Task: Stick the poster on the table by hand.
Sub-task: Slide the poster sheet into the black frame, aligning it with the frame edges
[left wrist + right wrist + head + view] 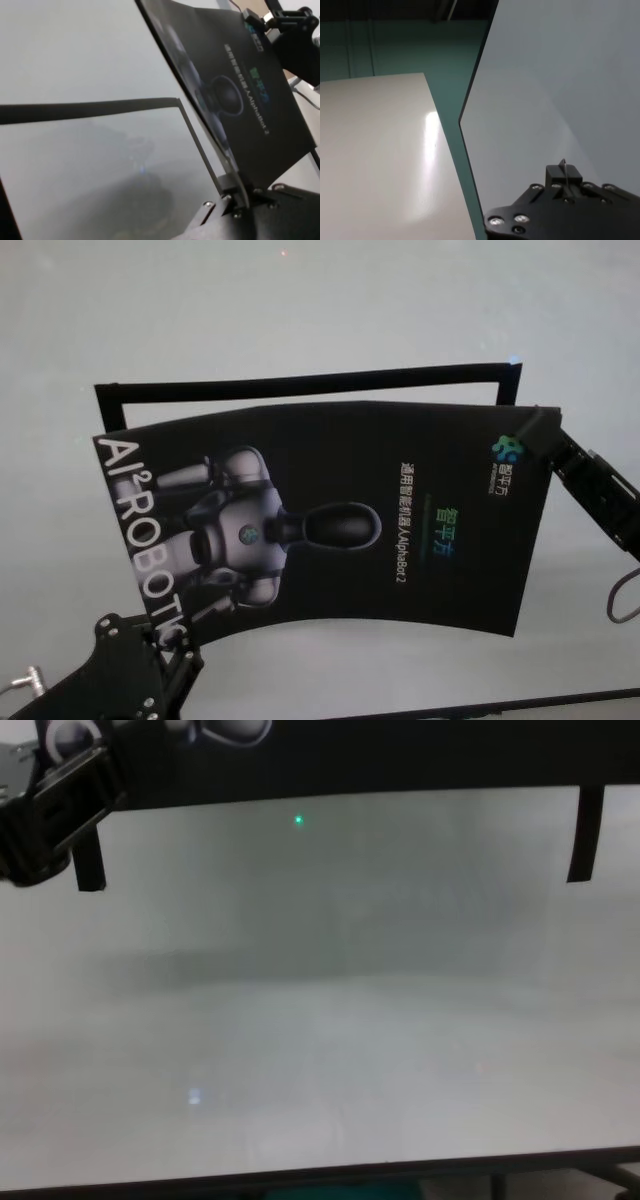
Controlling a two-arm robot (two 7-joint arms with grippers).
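A lab or test bay is suggested — a bare pale table (300, 300) with black tape strips (310, 380) marked out on it, a teal floor (455, 60) (seen past the edge), and a second white panel (375, 150) alongside.

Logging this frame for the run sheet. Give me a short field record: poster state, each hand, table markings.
poster: held above the table, bowed, print facing up
left hand: shut on poster's near left corner
right hand: shut on poster's far right corner
black outline strip: lies flat on table, partly under the poster
poster stuck down: not yet
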